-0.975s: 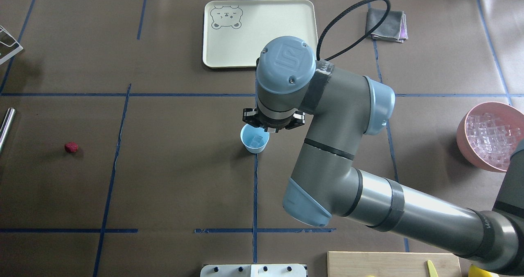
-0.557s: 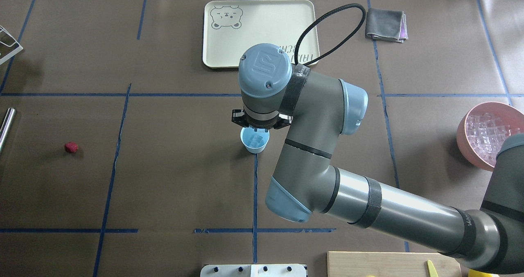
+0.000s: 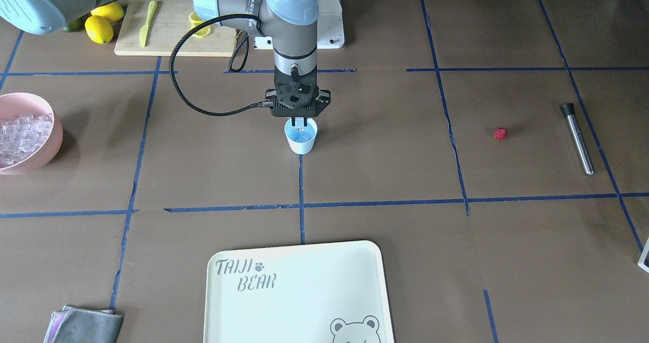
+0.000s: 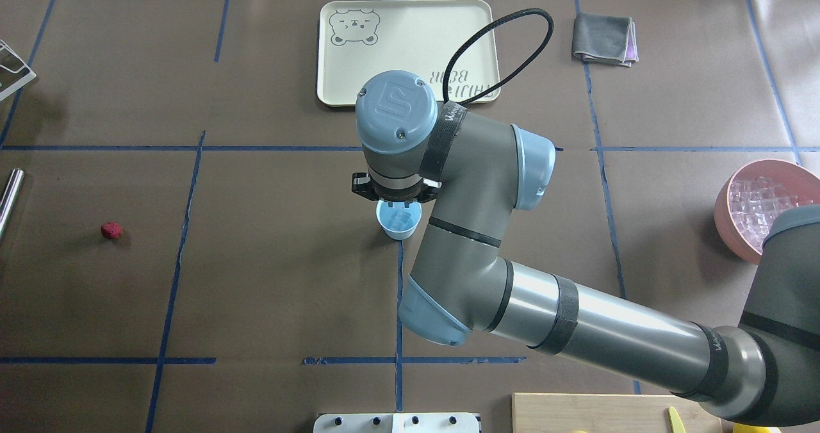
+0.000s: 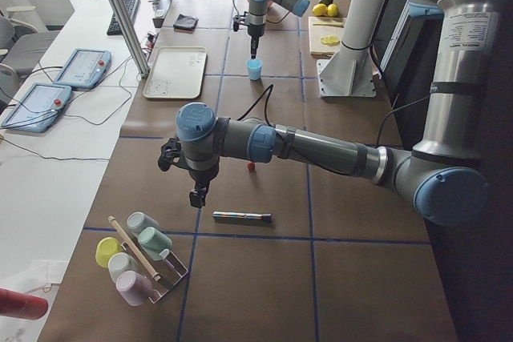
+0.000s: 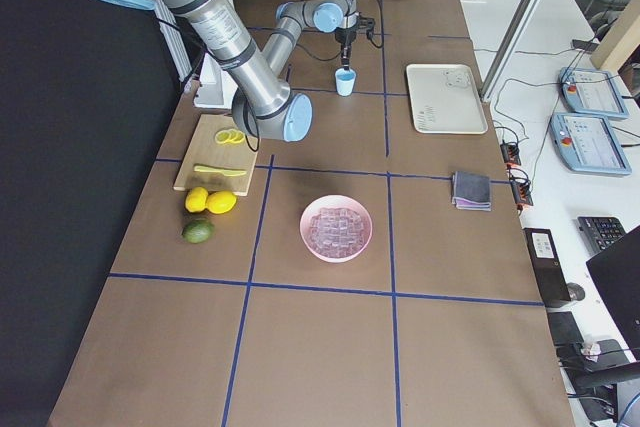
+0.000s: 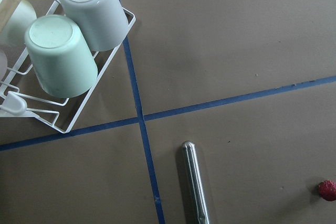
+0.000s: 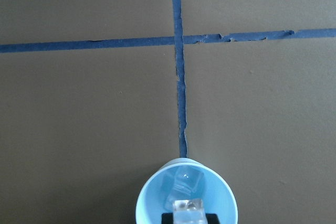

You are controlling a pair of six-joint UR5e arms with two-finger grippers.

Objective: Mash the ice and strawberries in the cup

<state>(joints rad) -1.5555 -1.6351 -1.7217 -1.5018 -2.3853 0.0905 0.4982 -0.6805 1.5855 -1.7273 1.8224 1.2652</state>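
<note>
Sliding leftward since a second ago with the right pincer (image 3: 300, 124), now above the small light-blue tapered plastic cup (image 4: 386, 223), narrowly closed on a small clear ice cube (image 8: 189, 206). Finding that cup unmoved on the brown worktop (image 4: 269, 279), long axis vertical, mouth up. Cannot tell the opening of the left pincer (image 5: 196, 196).

Right arm (image 4: 596, 334) is reached far out, elbow bent, wrist set vertical. Right gripper (image 3: 300, 122) is pointed straight down, fingers drawn narrow, with an ice cube (image 8: 188, 206) pinched at the tips. Left arm (image 5: 321, 146) is stretched out low; left gripper (image 5: 198, 196) is directed downward, its jaw state unreadable.
</note>
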